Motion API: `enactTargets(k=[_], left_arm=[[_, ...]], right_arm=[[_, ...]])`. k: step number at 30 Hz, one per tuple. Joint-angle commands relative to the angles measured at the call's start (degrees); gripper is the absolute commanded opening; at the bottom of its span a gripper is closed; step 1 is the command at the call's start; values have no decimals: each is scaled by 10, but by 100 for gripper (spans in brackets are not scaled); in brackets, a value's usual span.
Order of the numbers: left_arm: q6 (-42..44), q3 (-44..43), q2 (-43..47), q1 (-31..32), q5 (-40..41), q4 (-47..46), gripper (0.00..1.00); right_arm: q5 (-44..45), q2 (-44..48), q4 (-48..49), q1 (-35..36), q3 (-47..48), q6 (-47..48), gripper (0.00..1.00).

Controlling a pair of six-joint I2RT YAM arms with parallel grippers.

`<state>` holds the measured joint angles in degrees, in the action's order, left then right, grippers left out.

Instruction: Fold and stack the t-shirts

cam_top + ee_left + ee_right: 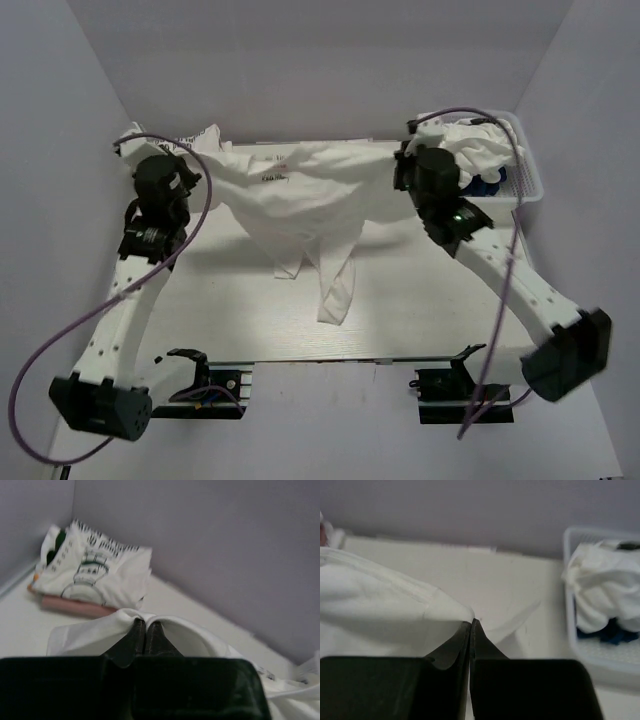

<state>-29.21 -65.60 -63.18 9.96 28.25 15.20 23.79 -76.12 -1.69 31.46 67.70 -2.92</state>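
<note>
Both arms pinching one white t-shirt point(300, 190) by its top edge, spreading it over the table point(420, 310).
Top view: left gripper point(200, 172) at upper left and right gripper point(403, 165) at upper right are each clamping an end of the shirt, which is hanging between them with the lower part drooping toward frame centre; both arms are reaching up-frame, forearms angling inward; folded stack point(150, 145) is sitting upper left, basket point(525, 175) upper right. Left wrist view: fingers point(137, 630) are pressing together on a fold of the white shirt at lower centre; folded stack with a pinkish shirt point(70, 606) at the bottom is lying upper left. Right wrist view: fingers point(462, 637) are closing tight on the shirt's edge, cloth spreading left; basket holding white shirts point(605, 590) and something blue point(615, 632) at right.
</note>
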Motion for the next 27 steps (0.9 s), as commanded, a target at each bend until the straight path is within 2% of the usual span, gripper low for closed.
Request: enactTargets(k=[1,3,8,13,18,22,26,27], left_arm=[[49,-58,81,0,-2,-1,0],[59,-78,118,0,-2,10,0],[64,-193,159,0,-33,69,0],[77,-305,183,-6,-166,95,0],[72,-402,183,-11,-284,120,0],[66,-455,163,-11,-291,120,0],[60,-454,126,-11,-305,114,0],[55,-454,112,-11,-311,114,0]], right_arm=[[53,96,23,-3,34,62,0],[56,137,18,-2,52,83,0],[46,228,-43,-1,125,106,0],[0,263,-117,-2,252,124,0],[-74,252,-193,-3,383,123,0],[-72,236,-205,-3,448,125,0],[-77,196,-244,-2,472,133,0],[-52,188,-243,-3,471,127,0]])
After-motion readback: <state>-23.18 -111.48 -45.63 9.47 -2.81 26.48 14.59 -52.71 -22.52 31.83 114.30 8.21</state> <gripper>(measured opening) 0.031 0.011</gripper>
